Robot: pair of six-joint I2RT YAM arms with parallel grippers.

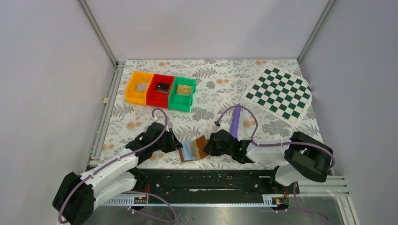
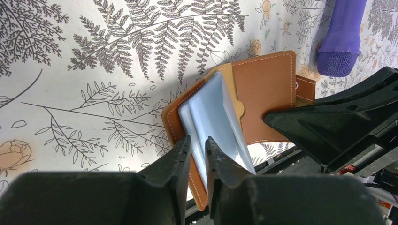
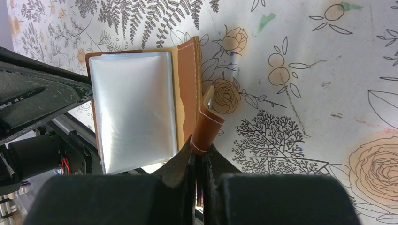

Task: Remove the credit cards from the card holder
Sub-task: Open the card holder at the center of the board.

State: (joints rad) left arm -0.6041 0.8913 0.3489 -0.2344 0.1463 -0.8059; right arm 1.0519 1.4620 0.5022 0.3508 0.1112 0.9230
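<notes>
The card holder [image 1: 193,150] lies open near the table's front edge, between my two grippers. It is brown with pale blue-grey inner panels. In the left wrist view my left gripper [image 2: 197,143] is closing on the near edge of the card holder [image 2: 263,89], with a pale panel [image 2: 218,117] between its fingers. In the right wrist view my right gripper [image 3: 200,146] is shut on the brown strap tab [image 3: 206,126] of the card holder [image 3: 133,108]. The pale panels face up and no card shows in them. From above, the left gripper [image 1: 176,146] and the right gripper [image 1: 210,148] flank the holder.
A purple stick [image 1: 235,120] lies just behind the right gripper and shows in the left wrist view [image 2: 342,37]. Orange [image 1: 139,87], red [image 1: 161,90] and green [image 1: 182,93] bins stand at the back left, each with a small flat item inside. A checkerboard [image 1: 279,93] lies at the back right.
</notes>
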